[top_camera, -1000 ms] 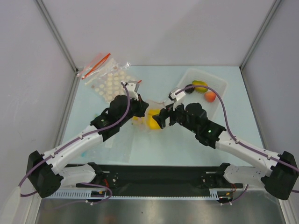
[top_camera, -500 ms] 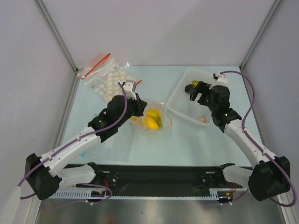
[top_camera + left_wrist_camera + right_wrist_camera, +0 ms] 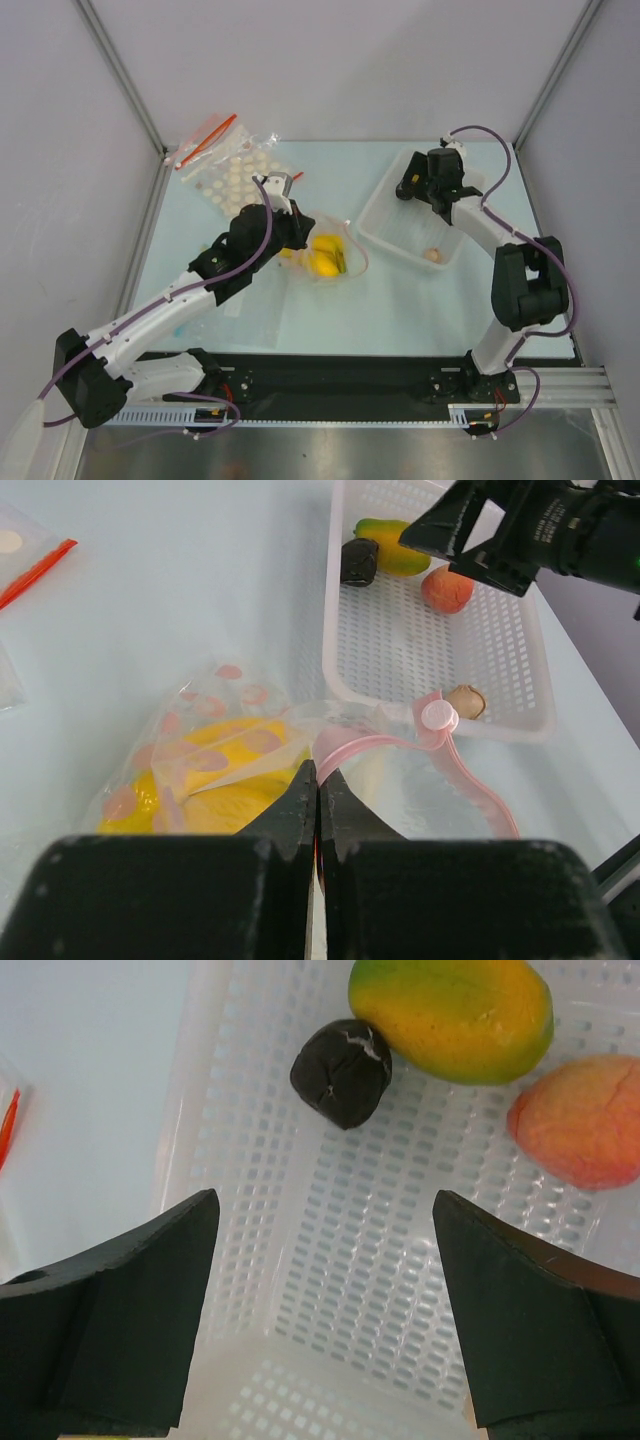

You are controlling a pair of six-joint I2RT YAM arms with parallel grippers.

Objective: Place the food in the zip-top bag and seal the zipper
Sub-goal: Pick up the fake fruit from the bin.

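Pale table (image 3: 400, 310) | right gripper (image 3: 320, 1230) moved over basket (image 3: 230, 1110), agape, empty | left gripper (image 3: 318, 780) pinching zipper (image 3: 365, 743)

white arms (image 3: 160, 310); black joints (image 3: 240, 245); purple cables (image 3: 478, 128)

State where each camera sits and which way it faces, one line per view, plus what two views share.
Top external: above and behind the robot, looking down at the table; the left arm and right arm show whole.
Left wrist: on the left arm, looking forward over the zip-top bag toward the basket; its left hand shows, shut on the zipper.
Right wrist: on the right arm, looking down into the basket; the open right hand frames it.
Shared: both wrist views show the mango, peach and dark purple piece.
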